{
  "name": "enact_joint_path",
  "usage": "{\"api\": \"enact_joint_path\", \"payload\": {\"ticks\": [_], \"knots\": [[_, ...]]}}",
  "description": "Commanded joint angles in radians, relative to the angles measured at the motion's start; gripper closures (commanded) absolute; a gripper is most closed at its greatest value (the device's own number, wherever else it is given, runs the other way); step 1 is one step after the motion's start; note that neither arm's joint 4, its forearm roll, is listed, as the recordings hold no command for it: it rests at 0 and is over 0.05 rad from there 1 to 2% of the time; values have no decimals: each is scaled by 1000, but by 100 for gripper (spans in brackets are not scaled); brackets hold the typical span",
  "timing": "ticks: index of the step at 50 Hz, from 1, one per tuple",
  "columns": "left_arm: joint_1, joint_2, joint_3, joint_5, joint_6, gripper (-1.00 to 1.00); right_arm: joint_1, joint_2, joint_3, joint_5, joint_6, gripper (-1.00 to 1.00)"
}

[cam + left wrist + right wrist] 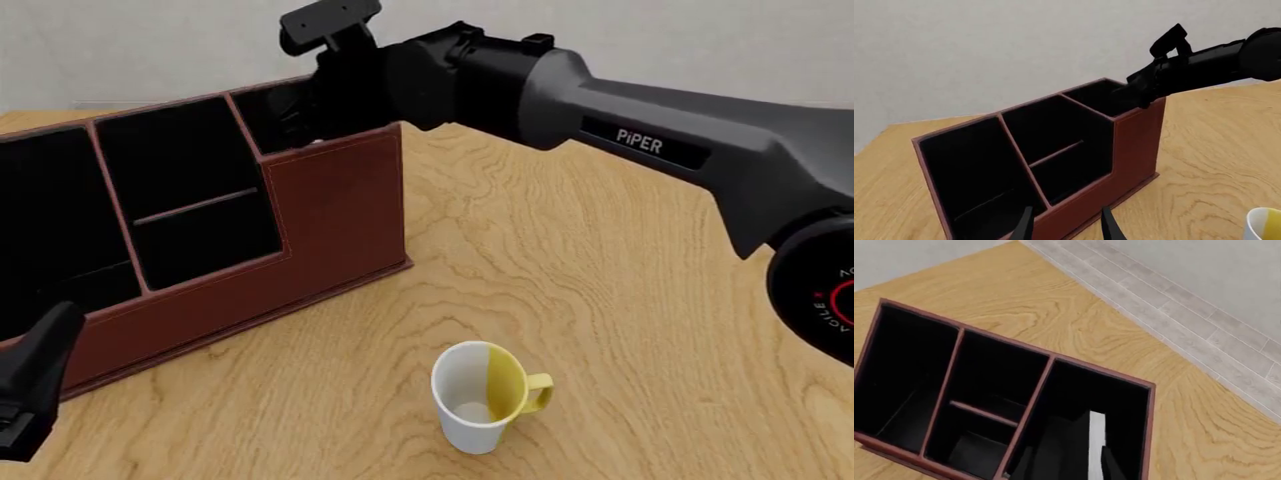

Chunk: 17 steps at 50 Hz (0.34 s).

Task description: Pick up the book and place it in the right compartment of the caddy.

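1. Black covers, white page edge: we log the book (1095,442) standing on edge inside the right compartment (1114,400) of the caddy (334,200), page edge up, so it fits the tall narrow bin.
2. Right gripper (1071,462): fingers flank the book from above inside the bin; we judge it clamped on the book, release not yet made, though the contact itself is dark and hard to read.
3. Right arm (641,130): reaches across over the caddy's end so the book drops straight down.
4. Left gripper (1066,227): fingers apart, holding nothing, hanging near the caddy's low front.
5. Mug (483,396): white and yellow, upright on the wooden table (641,330), well apart from the caddy.
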<state>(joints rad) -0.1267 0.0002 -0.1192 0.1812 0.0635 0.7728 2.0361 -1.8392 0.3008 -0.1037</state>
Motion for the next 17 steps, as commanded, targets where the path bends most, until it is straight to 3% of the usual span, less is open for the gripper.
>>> {"api": "enact_joint_path", "payload": {"ticks": [1, 17], "knots": [[0, 0, -3, 3, 0, -100, 2, -3, -3, 2, 2, -100], [-2, 0, -30, 27, -1, -100, 2, -34, -19, 24, -1, -100]]}}
